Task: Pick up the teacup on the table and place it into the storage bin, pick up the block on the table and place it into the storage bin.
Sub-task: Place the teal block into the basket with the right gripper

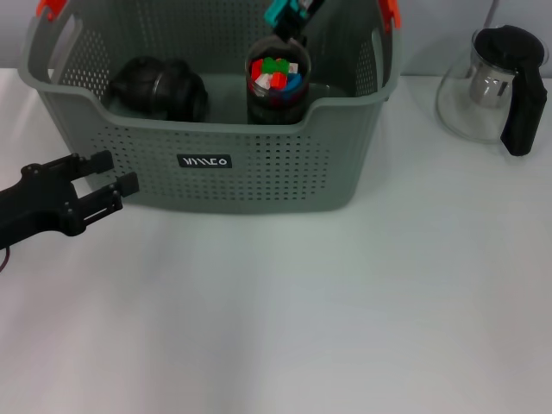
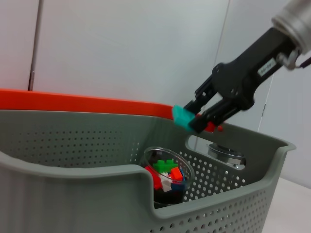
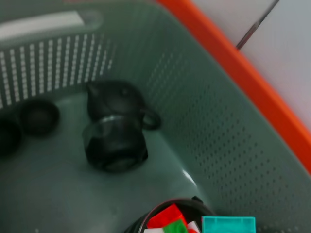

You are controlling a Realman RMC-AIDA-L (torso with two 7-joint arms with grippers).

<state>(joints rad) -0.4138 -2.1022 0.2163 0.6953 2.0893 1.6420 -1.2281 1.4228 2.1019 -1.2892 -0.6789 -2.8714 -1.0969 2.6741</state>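
Two teacups (image 1: 158, 87) already lie inside the storage bin (image 1: 259, 177). The right tool (image 2: 200, 118), clamped on a teal block (image 2: 182, 117), hangs above the bin, release pending. The left tool (image 1: 110, 182) waits apart above the table (image 1: 345, 302).

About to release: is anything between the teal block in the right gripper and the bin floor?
Yes. The right gripper holds the teal block directly above a clear cup of coloured blocks standing in the storage bin.
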